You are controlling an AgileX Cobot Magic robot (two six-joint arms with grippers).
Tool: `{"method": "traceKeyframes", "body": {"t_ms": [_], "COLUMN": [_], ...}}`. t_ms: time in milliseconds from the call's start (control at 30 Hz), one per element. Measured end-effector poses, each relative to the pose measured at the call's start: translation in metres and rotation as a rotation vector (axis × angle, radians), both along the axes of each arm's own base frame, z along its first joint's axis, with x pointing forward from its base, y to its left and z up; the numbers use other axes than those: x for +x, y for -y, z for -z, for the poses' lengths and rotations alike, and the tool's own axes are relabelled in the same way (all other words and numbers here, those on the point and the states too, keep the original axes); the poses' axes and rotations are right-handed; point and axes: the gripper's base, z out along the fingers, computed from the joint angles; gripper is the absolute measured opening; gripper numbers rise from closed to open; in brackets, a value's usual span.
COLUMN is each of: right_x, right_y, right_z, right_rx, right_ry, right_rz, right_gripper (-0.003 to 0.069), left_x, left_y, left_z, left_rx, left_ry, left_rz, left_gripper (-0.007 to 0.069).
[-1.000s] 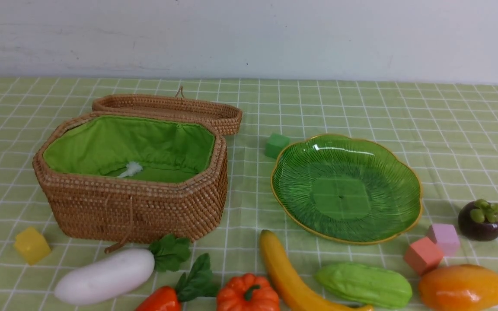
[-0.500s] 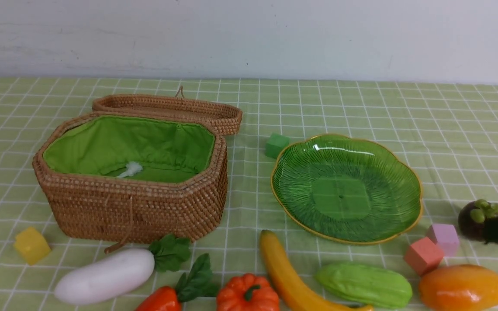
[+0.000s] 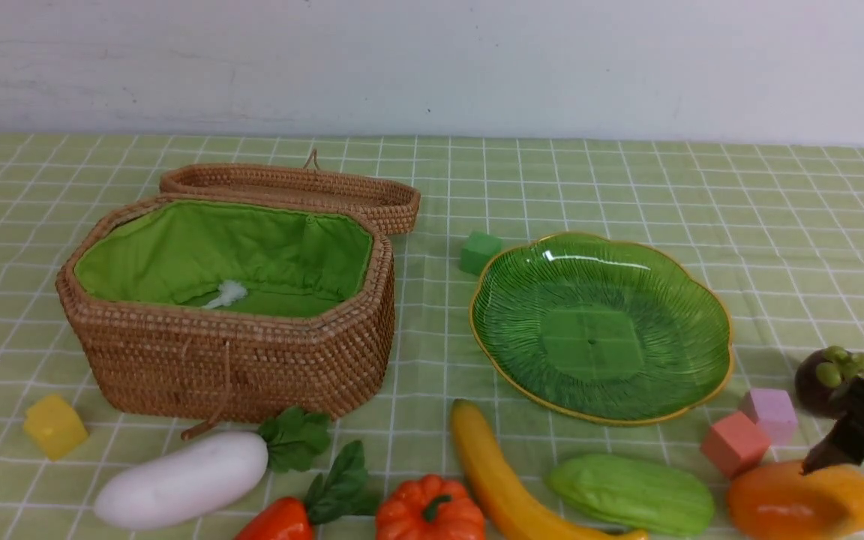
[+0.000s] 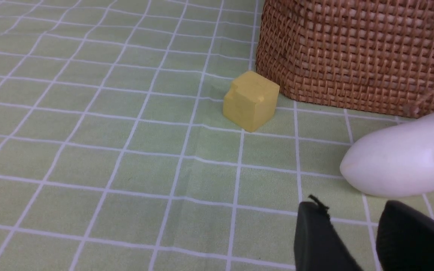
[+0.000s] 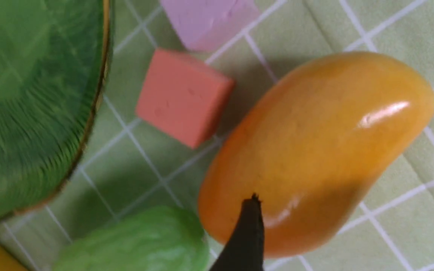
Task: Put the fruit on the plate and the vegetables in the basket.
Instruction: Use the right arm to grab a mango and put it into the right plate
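The open wicker basket point(image 3: 237, 360) and the bare green plate point(image 3: 601, 326) stand mid-table. Along the front lie radish point(image 3: 181, 480), carrot point(image 3: 278, 521), pumpkin point(image 3: 428, 514), banana point(image 3: 499, 480), gourd point(image 3: 631, 495) and mango point(image 3: 799, 506); the mangosteen point(image 3: 822, 382) sits at the right. My right gripper point(image 3: 856, 495) hangs open just above the mango point(image 5: 315, 143), one finger point(image 5: 249, 233) over its end, the gripper point(image 5: 352, 214) holding nothing. My left gripper point(image 4: 352, 210) is open and empty, low near the radish's point(image 4: 401, 162) blunt end, in front of the basket point(image 4: 352, 52).
A red cube point(image 3: 732, 442) and a pink cube point(image 3: 771, 412) lie between plate and mango. A green cube point(image 3: 479, 251) sits behind the plate, a yellow cube point(image 3: 55, 425) left of the basket. The basket lid point(image 3: 289, 187) lies flipped back behind it.
My right gripper came in from the right edge near the mangosteen, dropped down over the mango, and its fingers spread apart. Nothing on the table has moved.
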Motion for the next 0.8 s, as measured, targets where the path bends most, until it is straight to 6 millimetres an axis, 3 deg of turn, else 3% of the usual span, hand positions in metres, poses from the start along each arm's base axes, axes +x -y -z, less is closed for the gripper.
{"method": "traceKeyframes", "body": {"t_ms": [167, 367, 633, 800], "right_x": [0.006, 0.006, 0.009, 0.012], "right_y": [0.000, 0.000, 0.003, 0.003], "right_z": [-0.003, -0.003, 0.003, 0.012], "right_rx": [0.128, 0.254, 0.238, 0.223], "right_ry": [0.018, -0.024, -0.047, -0.084], "right_rz": [0.254, 0.515, 0.555, 0.540], "right_gripper": [0.0654, 0.0584, 0.0566, 0.0606], "left_x": [0.000, 0.000, 0.000, 0.000], "left_y": [0.000, 0.000, 0.000, 0.000], "left_z": [0.000, 0.000, 0.000, 0.000], "left_rx": [0.000, 0.000, 0.000, 0.000], "left_ry": [0.000, 0.000, 0.000, 0.000], "left_rz": [0.000, 0.000, 0.000, 0.000], "left_gripper": [0.0239, 0.0239, 0.0239, 0.0239]}}
